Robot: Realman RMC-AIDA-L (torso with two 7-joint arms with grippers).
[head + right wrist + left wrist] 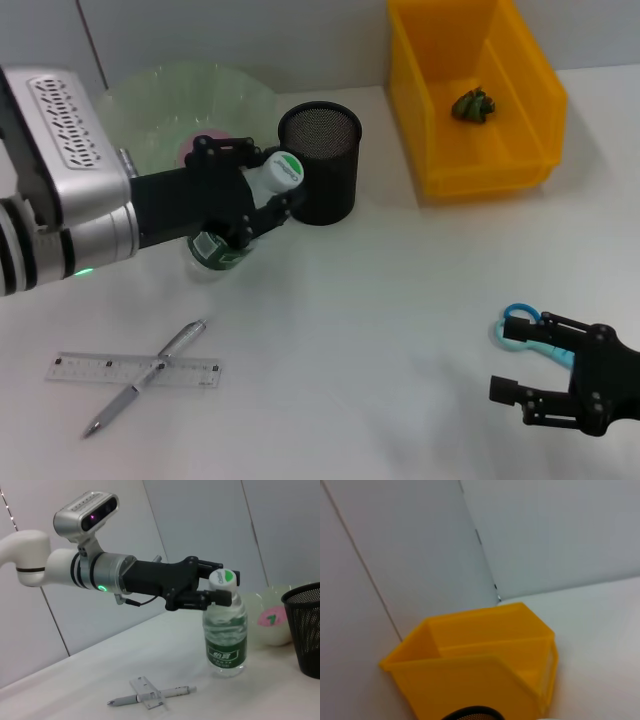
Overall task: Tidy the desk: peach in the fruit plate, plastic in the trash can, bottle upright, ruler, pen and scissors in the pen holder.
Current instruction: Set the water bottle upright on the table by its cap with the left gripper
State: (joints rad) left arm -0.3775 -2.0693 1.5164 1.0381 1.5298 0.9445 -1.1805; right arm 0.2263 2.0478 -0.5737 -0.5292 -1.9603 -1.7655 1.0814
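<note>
My left gripper (262, 195) is shut on the neck of a clear water bottle (222, 245) with a white cap and green label. In the right wrist view the bottle (225, 630) is held tilted in that gripper (220, 586). A black mesh pen holder (320, 165) stands right beside it. A pink peach (200, 148) lies in the green fruit plate (160, 100). A clear ruler (90, 368) and a silver pen (145, 378) lie crossed at the front left. My right gripper (522, 358) is open over blue-handled scissors (520, 330).
A yellow bin (520, 150) at the back right holds a crumpled green piece of plastic (473, 106). The left wrist view shows the bin (470, 675) and the pen holder's rim (472, 712). A grey wall runs behind the white table.
</note>
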